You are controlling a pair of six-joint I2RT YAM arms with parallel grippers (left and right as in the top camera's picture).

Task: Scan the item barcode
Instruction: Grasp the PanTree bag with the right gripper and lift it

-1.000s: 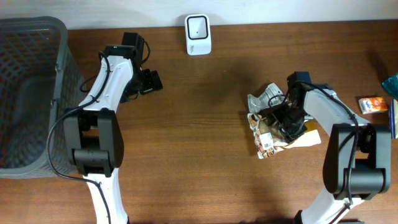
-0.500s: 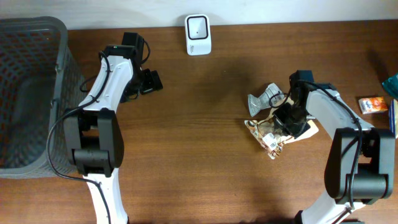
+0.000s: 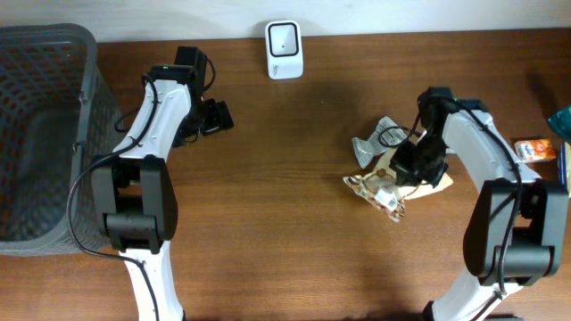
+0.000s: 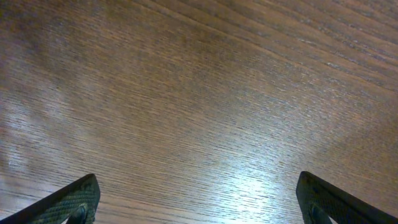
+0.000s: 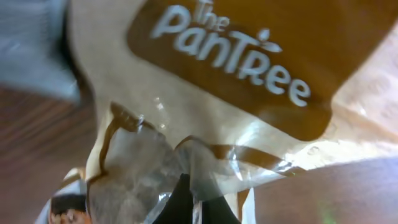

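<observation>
One white scanner (image 3: 284,49) stands at the desk's (image 3: 285,232) far edge, one grey mesh basket (image 3: 45,134) at its left edge and one orange box (image 3: 533,149) near its right edge. One silver wrapper (image 3: 373,143) and one snack bag (image 3: 376,189) sit side by side, right of centre. The desk is dark brown wood. The right jaws are clenched on the snack bag. The left jaws are released, well apart from it.
</observation>
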